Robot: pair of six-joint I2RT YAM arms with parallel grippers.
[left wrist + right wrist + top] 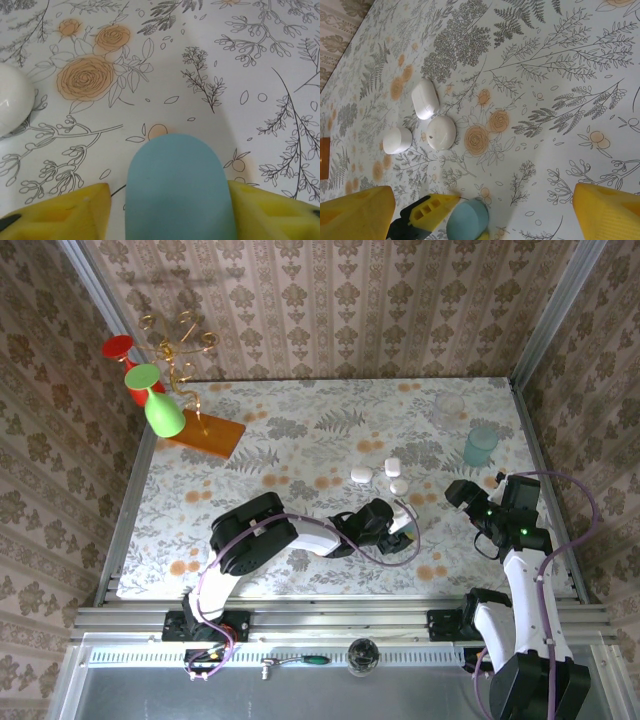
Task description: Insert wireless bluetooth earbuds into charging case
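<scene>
- The left pincer (404, 524) sits low over the table (560, 100), yellow fingers (75, 210) on either side of a light-blue capsule (180, 190). One finger seems to touch it and a sliver of gap shows at the other, so I cannot tell whether it's clamped or merely bracketed. The worry is that this capsule is the case, and a half-made grip could let it tip or skid once the arm lifts.
- The right pincer (482, 192) hangs with its jaws spread wide and nothing between them, close beside the left pincer's tips. Both arms are working the same patch, so a reach from either could clash fingers or bat the capsule away.
- The capsule sits right at the left pincer's tips and just in front of the right pincer's open jaws. It's smooth and rounded, so I reckon an off-centre squeeze could squirt it out sideways.
- The white pillow-shaped box lies ahead of the right pincer, off toward the left arm's side and well apart. From the left pincer it's out on the flank. The charging case looks closed to me, so nothing goes in until it's opened.
- A white disc (441, 132) and a white egg (397, 140) crowd just beside the box. They look alike, so a slightly off approach could grab the wrong one or scatter all three.
</scene>
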